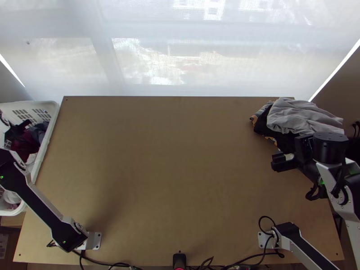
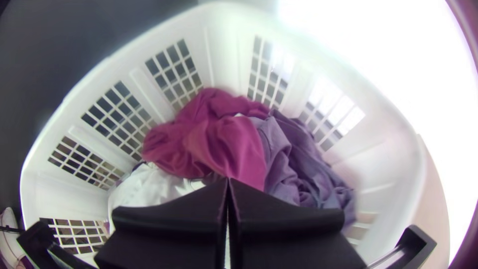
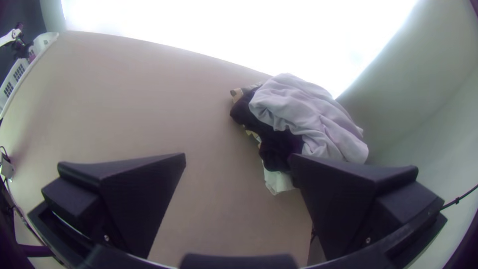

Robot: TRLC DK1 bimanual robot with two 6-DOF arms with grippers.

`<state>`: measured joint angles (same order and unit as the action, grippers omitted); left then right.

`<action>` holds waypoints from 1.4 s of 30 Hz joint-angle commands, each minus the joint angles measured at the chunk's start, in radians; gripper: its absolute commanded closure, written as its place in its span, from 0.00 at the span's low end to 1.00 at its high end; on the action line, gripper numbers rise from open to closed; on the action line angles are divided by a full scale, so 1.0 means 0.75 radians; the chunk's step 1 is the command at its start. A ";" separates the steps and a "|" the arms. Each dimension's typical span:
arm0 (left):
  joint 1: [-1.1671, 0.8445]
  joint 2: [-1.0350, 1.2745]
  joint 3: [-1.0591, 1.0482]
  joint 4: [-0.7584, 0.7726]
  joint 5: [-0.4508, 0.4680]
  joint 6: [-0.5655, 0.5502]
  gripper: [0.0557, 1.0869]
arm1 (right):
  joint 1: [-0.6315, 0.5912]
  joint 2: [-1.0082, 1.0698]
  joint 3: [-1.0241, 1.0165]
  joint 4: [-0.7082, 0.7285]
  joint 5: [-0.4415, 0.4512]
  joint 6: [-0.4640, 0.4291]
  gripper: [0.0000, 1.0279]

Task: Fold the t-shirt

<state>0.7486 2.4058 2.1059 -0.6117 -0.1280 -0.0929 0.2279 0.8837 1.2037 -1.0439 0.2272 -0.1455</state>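
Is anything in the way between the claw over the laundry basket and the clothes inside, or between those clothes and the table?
Nothing visible stands between the left gripper and the bunched magenta cloth. Between that cloth and the table stands the basket's side wall, so the cloth would likely need lifting over it.

basket (image 2: 348,65): white | clothes (image 2: 219,139): magenta, purple, white | pile (image 1: 301,118): grey, black

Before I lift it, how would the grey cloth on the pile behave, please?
The grey cloth is likely floppy, as it lies in loose folds. It may drag the black cloth along, since it rests partly on it.
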 commanded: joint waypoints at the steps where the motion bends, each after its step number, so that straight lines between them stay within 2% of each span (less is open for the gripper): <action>1: 0.004 -0.406 -0.063 -0.125 0.193 -0.025 0.96 | -0.005 -0.047 0.001 0.040 0.000 0.004 0.05; 7: -0.002 -0.708 -0.061 -0.191 0.353 -0.023 0.96 | -0.011 -0.109 -0.001 0.054 0.000 0.006 0.05; 14: -0.070 -1.005 -0.059 -0.201 0.473 -0.017 0.96 | -0.028 -0.199 -0.034 0.054 -0.006 0.022 0.05; 17: -0.121 -1.117 -0.022 -0.187 0.574 0.015 0.96 | -0.028 -0.229 -0.038 0.054 -0.008 0.022 0.05; 22: -0.239 -1.216 0.180 -0.174 0.592 0.046 0.96 | -0.024 -0.244 -0.022 0.054 -0.008 0.020 0.05; 26: -0.387 -1.332 0.203 -0.074 0.590 0.085 0.96 | -0.024 -0.248 0.001 0.052 -0.008 0.018 0.05; 31: -0.708 -1.439 0.186 -0.103 0.574 0.087 0.96 | -0.030 -0.272 -0.012 0.048 -0.010 0.030 0.05; 34: -1.039 -1.457 0.180 -0.238 0.500 0.081 0.96 | -0.048 -0.291 -0.032 0.046 -0.019 0.039 0.05; 38: -1.544 -1.451 0.119 -0.412 0.355 -0.007 0.96 | -0.067 -0.299 -0.038 0.036 -0.019 0.039 0.05; 42: -1.945 -1.414 -0.039 -0.432 0.293 -0.120 0.96 | -0.071 -0.295 -0.018 0.036 -0.019 0.032 0.05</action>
<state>-0.2291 1.3392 2.1914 -0.8581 0.1768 -0.0898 0.1864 0.6682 1.1824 -1.0115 0.2157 -0.1192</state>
